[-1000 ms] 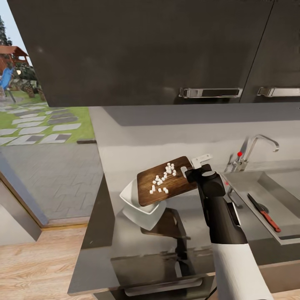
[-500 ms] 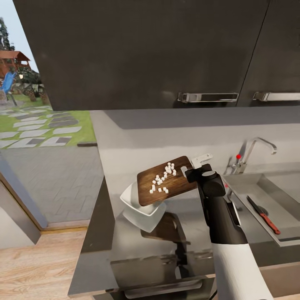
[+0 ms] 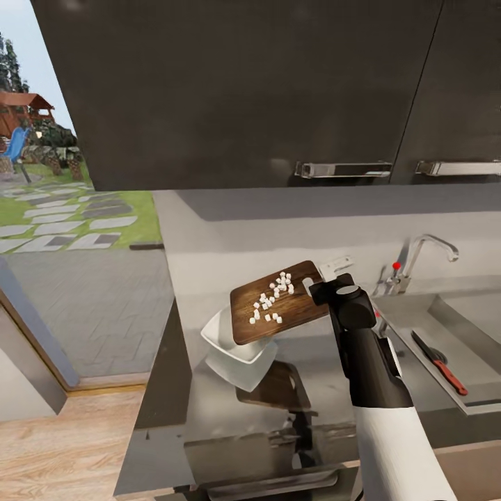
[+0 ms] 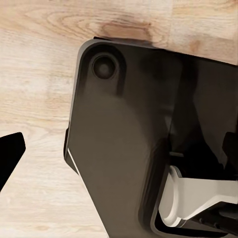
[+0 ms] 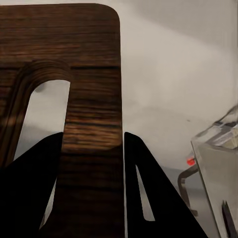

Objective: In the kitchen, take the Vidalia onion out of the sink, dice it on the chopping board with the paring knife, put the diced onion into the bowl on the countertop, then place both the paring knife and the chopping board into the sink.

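Over the bowl (image 3: 236, 351), the board (image 3: 275, 309) is held tilted.
It is gripped by the right end effector (image 3: 321, 280); diced onion (image 3: 273, 299) is carried on it.

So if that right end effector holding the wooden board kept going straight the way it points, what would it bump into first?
Probably the pale back wall. The right end effector, clamped on the chopping board, points away over the countertop toward it, though depth is hard to judge.
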